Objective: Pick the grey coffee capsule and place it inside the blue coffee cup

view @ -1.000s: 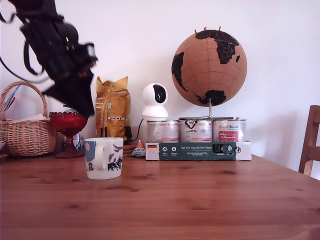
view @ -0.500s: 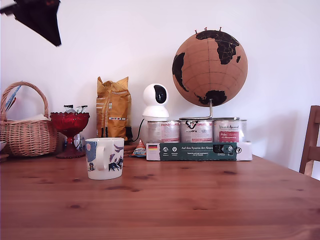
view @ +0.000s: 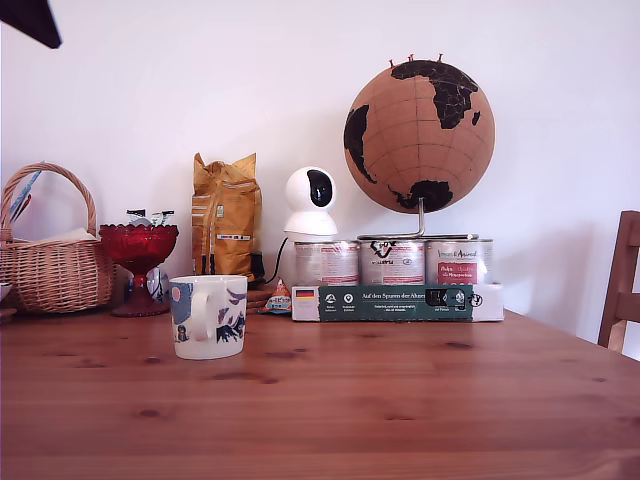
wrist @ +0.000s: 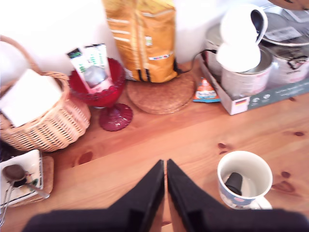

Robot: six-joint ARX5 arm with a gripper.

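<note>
Your tool (wrist: 165, 166) has its two dark fingers pressed together with only a thin seam between them and nothing held, pointing at bare desk (wrist: 145, 140) in the lower middle of the wrist frame. The capsule (wrist: 234, 182) lies inside the cup (wrist: 244, 180), leaning against the inner wall, at the lower right of that frame. In the exterior view you see the cup (view: 208, 316) standing upright at the lower left of centre, handle toward the camera; the capsule is hidden there. Only a dark corner of the arm (view: 30, 20) shows in that frame's upper left, well above the cup. Behind the cup, a red goblet (view: 138, 262) stands beside a wicker basket (view: 50, 265) at the far left, with a yellow bag (view: 226, 215) just right of the goblet.
</note>
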